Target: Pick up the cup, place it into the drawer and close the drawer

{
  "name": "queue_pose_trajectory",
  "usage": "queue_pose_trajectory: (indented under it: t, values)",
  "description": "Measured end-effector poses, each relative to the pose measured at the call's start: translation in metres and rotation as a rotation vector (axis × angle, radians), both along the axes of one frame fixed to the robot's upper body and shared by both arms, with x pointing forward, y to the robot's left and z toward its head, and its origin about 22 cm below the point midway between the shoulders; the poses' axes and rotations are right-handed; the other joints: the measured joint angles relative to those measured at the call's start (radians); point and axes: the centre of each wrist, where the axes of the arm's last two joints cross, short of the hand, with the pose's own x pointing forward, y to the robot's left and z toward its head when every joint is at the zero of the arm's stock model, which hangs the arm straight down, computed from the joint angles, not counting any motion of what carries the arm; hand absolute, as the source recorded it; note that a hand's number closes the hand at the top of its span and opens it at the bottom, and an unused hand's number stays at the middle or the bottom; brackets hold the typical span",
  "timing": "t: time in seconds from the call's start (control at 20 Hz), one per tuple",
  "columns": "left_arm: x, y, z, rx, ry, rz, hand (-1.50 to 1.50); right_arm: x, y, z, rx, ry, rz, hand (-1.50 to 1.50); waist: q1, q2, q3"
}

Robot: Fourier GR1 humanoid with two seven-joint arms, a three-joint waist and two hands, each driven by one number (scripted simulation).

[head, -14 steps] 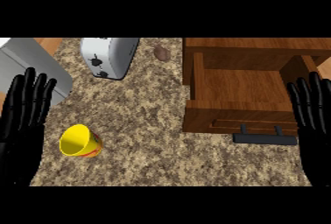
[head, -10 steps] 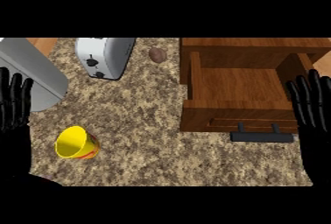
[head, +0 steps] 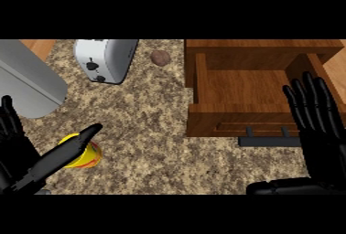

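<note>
So, going big to small: the speckled counter point(head: 155, 137) fills most of the head view. The wooden drawer point(head: 223, 121) sits at the right, pulled open, with nothing that I can see inside and its black handle point(head: 267, 140) facing the robot. A big grey metal thing point(head: 27, 82) pokes in at upper left, and the toaster point(head: 105, 57) is just beside it.

Now the bit that matters. The left hand point(head: 17, 146) is down in the lower left corner, open, fingers straight and pointing up the view. Its thumb point(head: 67, 153) sticks out to the right and lies right across the yellow cup point(head: 89, 157). Nothing is curled round the cup, so I'd say it has hold of nothing yet. I can't tell if the thumb touches the cup or just passes above it.

The cup sits just right of that palm, on the counter, well apart from the drawer. It looks to be standing, though the thumb hides enough that I wouldn't swear to it.

The right hand point(head: 317, 132) is at the right edge, open, fingers up, resting next to the drawer and nowhere near the cup.

So my read: the left hand is clearly the one for the pick. It needs to wrap round the cup from the left, then carry it rightward across the counter to the drawer.

Smallest thing: a little brown lump point(head: 160, 57) near the toaster, out of the way.
</note>
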Motion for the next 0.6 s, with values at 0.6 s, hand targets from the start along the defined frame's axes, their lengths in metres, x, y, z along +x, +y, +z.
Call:
queue_pose_trajectory:
  t: [0.6]
  values:
    - [0.019, -0.01, -0.004, -0.041, 0.006, 0.071, -1.5, 0.01, -0.002, 0.0, 0.007, 0.006, 0.01, -1.5, -0.003, 0.0, 0.0]
